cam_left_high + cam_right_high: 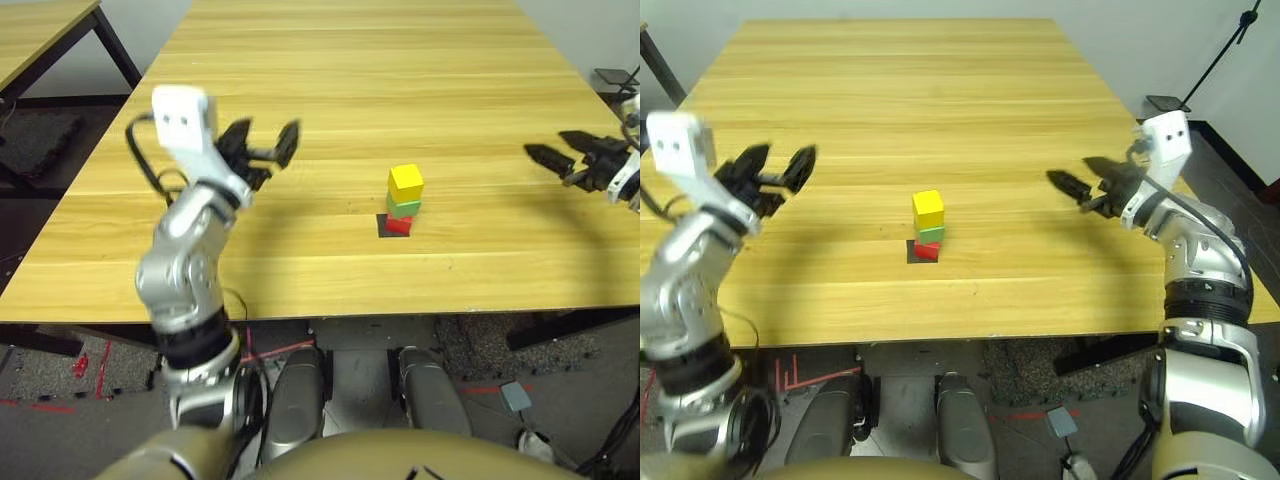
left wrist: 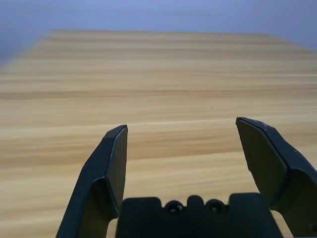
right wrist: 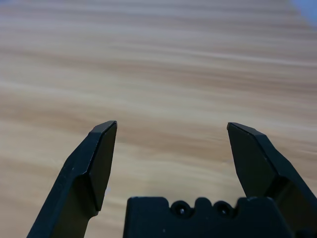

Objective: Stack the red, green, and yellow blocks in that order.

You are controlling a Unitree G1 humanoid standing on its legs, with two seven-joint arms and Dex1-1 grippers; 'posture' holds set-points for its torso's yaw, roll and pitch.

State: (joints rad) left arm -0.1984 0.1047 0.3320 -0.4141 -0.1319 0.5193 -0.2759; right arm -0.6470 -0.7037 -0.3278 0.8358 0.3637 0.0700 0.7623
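Block stack (image 1: 403, 201) between, well apart from, left end effector (image 1: 262, 147) and right end effector (image 1: 1080, 185), both released.

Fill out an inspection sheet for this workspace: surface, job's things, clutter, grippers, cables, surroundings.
Surface: wooden table, bare apart from the stack.
Job's things: red block at the bottom on a black patch, green block on it, yellow block on top.
Clutter: nothing seen.
Grippers: left gripper and right gripper open, empty, either side of the stack.
Cables: black cable at the left wrist.
Surroundings: second table at left; floor below.
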